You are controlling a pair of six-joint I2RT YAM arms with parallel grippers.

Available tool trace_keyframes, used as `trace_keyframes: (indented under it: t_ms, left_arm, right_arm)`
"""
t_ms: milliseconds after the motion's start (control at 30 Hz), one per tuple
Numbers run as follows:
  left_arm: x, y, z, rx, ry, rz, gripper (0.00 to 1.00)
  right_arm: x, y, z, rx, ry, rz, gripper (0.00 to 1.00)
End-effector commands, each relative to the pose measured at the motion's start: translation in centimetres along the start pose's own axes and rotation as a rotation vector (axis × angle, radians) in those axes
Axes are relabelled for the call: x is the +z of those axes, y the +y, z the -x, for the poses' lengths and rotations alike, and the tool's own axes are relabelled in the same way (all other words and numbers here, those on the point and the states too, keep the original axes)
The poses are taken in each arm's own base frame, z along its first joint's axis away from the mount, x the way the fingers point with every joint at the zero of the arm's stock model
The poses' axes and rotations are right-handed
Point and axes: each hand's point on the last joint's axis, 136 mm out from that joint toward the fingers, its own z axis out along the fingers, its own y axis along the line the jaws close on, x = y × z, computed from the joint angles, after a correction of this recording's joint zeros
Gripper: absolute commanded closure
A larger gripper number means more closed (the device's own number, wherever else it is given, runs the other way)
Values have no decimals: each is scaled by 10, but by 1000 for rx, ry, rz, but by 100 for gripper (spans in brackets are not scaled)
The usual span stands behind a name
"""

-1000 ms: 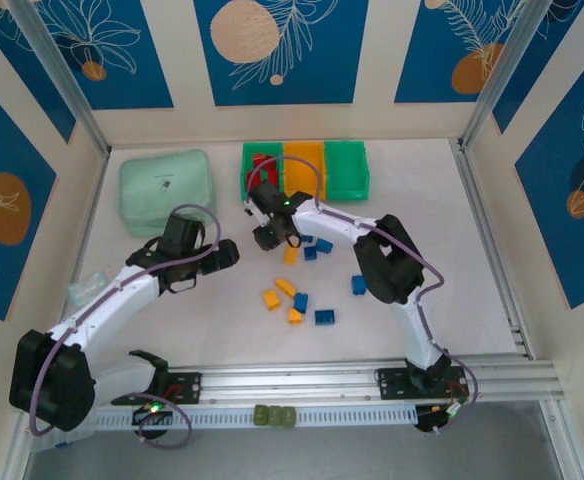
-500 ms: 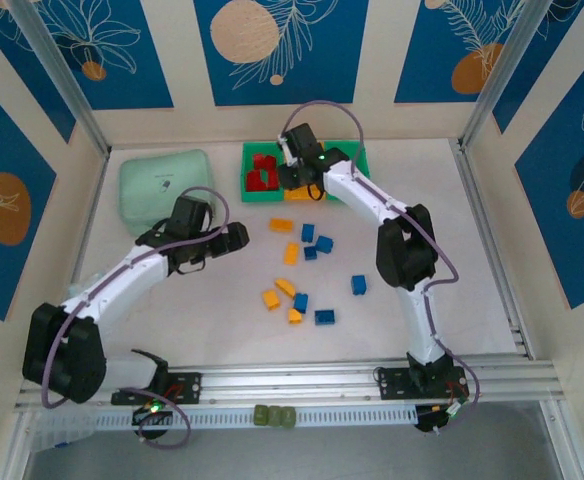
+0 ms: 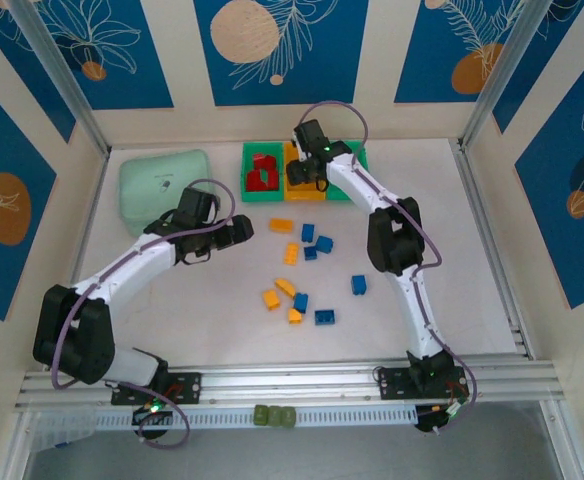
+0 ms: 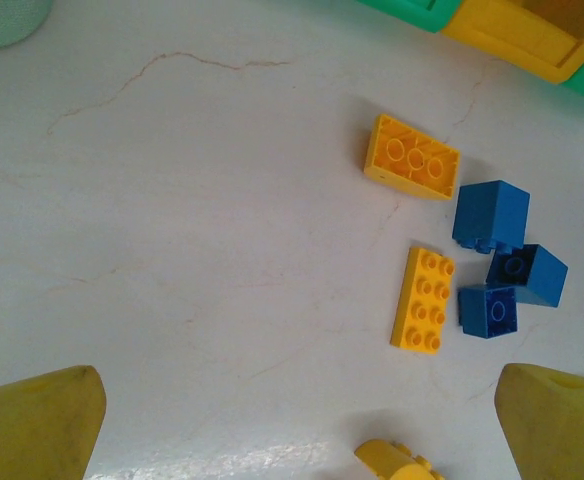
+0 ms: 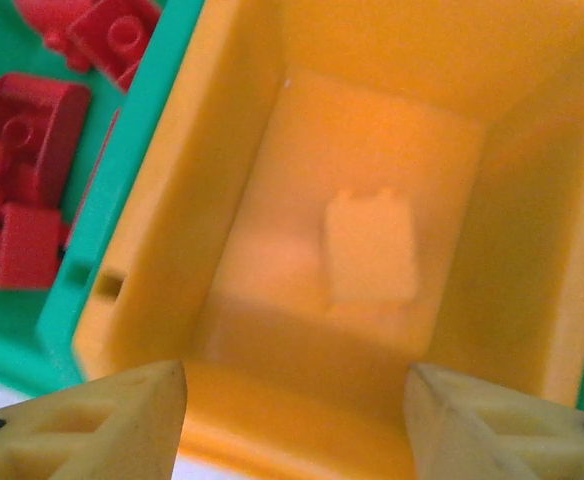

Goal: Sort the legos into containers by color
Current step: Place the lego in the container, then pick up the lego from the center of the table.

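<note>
My right end effector (image 5: 294, 420): released, fingers spread over the orange bin (image 5: 242, 180), where one yellow-orange brick (image 5: 370, 248) lies on the floor. Red bricks (image 5: 27, 150) lie in the green bin (image 5: 137, 150) beside it. My left end effector (image 4: 297, 425): released, empty, above the desk (image 4: 172, 250), near loose yellow bricks (image 4: 412, 158) and blue bricks (image 4: 490, 215).

Three bins (image 3: 358, 158); six blue bricks (image 3: 358, 285); five loose yellow bricks (image 3: 281, 225).

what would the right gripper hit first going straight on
Likely the yellow brick on the floor of the orange bin, or that floor just beside it; depth is unclear.
</note>
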Motion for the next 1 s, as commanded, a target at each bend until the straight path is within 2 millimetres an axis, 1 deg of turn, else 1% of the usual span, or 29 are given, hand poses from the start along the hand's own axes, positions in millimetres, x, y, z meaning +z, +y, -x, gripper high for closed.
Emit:
trace_keyframes:
  t_ms: [0, 133, 200, 267, 400, 467, 633, 700, 867, 967]
  left_arm:
    - [-15, -5, 3, -13, -23, -30, 1]
    - [-24, 3, -9, -15, -17, -23, 1]
    - [-27, 9, -15, -22, -18, -13, 1]
    - [-29, 15, -21, -26, -18, -1, 1]
    - [-34, 24, -29, -35, -25, 19, 1]
    - [-35, 27, -32, -37, -26, 23, 1]
    - [-38, 35, -37, -37, -28, 56, 1]
    - [-39, 38, -39, -33, -26, 68, 1]
    - [-39, 43, -41, -35, -30, 85, 1]
    - [-38, 43, -41, -31, -23, 84, 1]
  right_arm:
    - [-41, 32, -3, -36, -18, 110, 38]
    - [-51, 56, -38, -116, 34, 136, 33]
    - [-57, 76, -57, -165, 71, 234, 31]
    - [-55, 83, -70, -199, 93, 253, 28]
    - [-42, 95, -98, -262, 183, 283, 23]
    - [-33, 95, -103, -308, 190, 240, 20]
    - [-15, 86, -98, -338, 191, 168, 14]
    - [-6, 84, -100, -356, 210, 157, 13]
    - [5, 91, -104, -368, 231, 213, 13]
    - [10, 93, -106, -368, 242, 227, 16]
